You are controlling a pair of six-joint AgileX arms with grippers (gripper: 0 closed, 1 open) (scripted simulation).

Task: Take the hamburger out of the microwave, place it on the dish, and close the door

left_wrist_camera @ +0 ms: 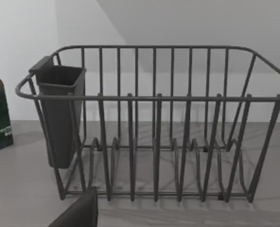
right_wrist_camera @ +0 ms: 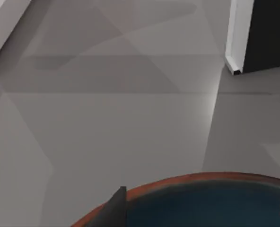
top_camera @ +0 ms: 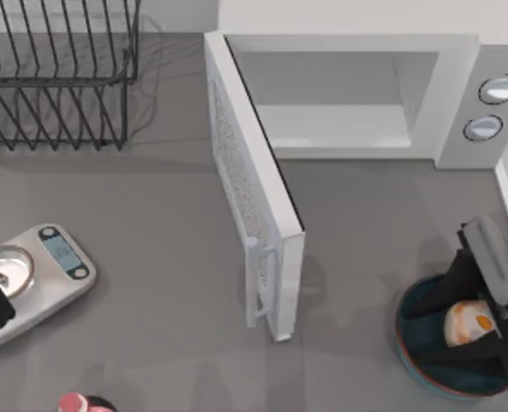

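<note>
The right gripper (top_camera: 481, 330) hangs over the dish (top_camera: 408, 339) at the grey table's (top_camera: 151, 343) right edge, open around the hamburger (top_camera: 467, 324). The microwave (top_camera: 460, 94) door (top_camera: 254, 215) stands open.

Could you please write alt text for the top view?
The right pincer is over the dish with the hamburger. The microwave stands behind, its door wide open; a scale sits at left.
</note>
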